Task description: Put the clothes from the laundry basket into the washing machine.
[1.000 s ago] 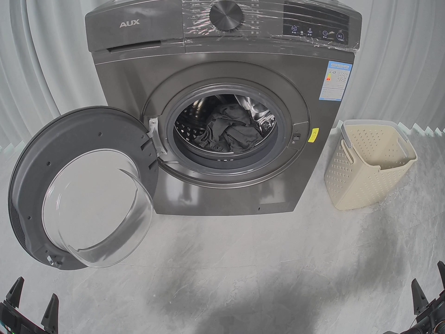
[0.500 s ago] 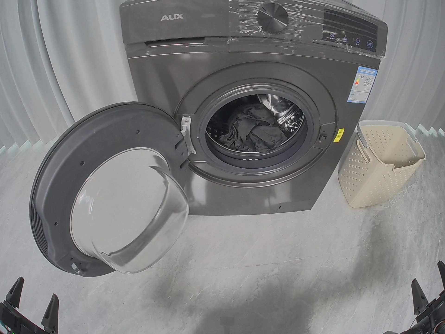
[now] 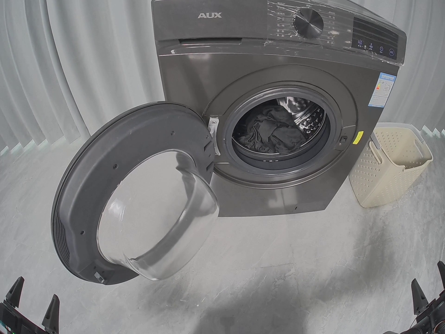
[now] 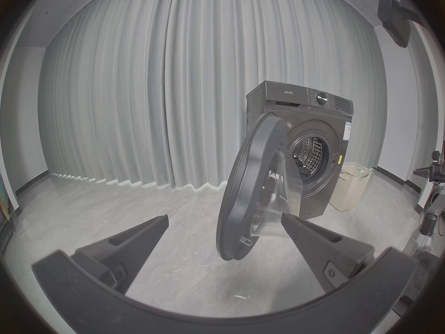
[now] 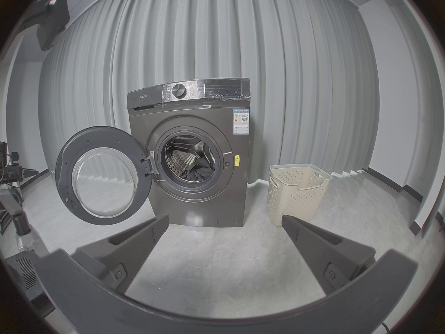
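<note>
A grey front-loading washing machine (image 3: 194,80) stands ahead with its round door (image 3: 88,177) swung wide open to the left. Dark clothes (image 3: 271,133) lie heaped inside the drum. The cream laundry basket (image 3: 394,168) stands on the floor at the machine's right side, and its visible inside looks bare. My left gripper (image 3: 33,302) hangs low at the near left, open and holding nothing. My right gripper (image 3: 430,286) is low at the near right, also open and holding nothing. Both are well short of the machine. The wrist views show each gripper (image 4: 223,217) (image 5: 224,218) with its fingers spread.
Grey marble-look floor (image 3: 278,265) lies between me and the machine. Pale pleated curtains (image 3: 69,47) hang behind it. The open door juts out towards the near left.
The whole head picture has shifted, so the camera moved: machine, door and basket now sit further right in frame. Both grippers stay open in the same corners.
</note>
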You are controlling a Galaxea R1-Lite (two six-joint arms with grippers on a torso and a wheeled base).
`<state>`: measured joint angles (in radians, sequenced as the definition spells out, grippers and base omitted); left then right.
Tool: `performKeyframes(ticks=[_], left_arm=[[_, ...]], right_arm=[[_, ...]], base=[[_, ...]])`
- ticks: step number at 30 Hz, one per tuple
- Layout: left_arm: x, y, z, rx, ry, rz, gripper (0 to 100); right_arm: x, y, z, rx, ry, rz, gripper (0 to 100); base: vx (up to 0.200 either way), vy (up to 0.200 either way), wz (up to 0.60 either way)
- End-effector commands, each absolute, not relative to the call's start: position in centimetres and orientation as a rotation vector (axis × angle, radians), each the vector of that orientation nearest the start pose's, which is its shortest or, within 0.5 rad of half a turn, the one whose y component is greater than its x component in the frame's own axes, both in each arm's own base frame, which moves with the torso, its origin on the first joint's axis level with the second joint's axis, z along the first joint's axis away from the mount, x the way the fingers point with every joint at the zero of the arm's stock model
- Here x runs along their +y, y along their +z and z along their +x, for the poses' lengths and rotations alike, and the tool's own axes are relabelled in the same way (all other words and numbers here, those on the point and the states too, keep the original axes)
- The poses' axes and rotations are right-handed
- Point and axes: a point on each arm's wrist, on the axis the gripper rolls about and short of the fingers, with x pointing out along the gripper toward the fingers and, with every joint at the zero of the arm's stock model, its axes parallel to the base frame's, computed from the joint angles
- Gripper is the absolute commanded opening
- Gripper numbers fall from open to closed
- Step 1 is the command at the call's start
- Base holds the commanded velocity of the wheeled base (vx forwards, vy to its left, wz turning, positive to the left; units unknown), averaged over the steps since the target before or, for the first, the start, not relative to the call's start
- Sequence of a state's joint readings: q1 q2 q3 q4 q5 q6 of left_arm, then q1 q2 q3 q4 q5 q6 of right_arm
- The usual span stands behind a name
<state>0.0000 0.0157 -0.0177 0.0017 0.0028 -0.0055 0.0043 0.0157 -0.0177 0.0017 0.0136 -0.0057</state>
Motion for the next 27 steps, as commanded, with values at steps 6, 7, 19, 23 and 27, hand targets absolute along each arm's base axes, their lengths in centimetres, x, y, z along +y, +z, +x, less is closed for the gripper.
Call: performKeyframes(ticks=[6, 7, 19, 23, 27], left_arm=[[0.01, 7.53, -2.28, 0.002, 0.003, -0.006, 100], [0.01, 7.53, -2.28, 0.002, 0.003, -0.006, 100], [0.01, 7.53, -2.28, 0.002, 0.003, -0.006, 100], [0.0, 7.55, -2.28, 0.0, 0.002, -0.008, 100], [0.0, 7.53, -2.28, 0.002, 0.002, -0.008, 100]], right_arm=[[0.03, 7.53, -2.28, 0.001, 0.021, -0.006, 100], [0.02, 7.53, -2.28, 0.001, 0.02, -0.006, 100], [0.01, 7.53, -2.28, 0.001, 0.012, -0.006, 100], [0.01, 7.53, -2.28, 0.002, 0.014, -0.005, 100], [0.01, 7.53, -2.28, 0.001, 0.014, -0.006, 100]], base=[[0.0, 0.0, 0.0], [0.0, 0.0, 0.0], [0.0, 0.0, 0.2], [0.0, 0.0, 0.3], [0.0, 0.0, 0.0]])
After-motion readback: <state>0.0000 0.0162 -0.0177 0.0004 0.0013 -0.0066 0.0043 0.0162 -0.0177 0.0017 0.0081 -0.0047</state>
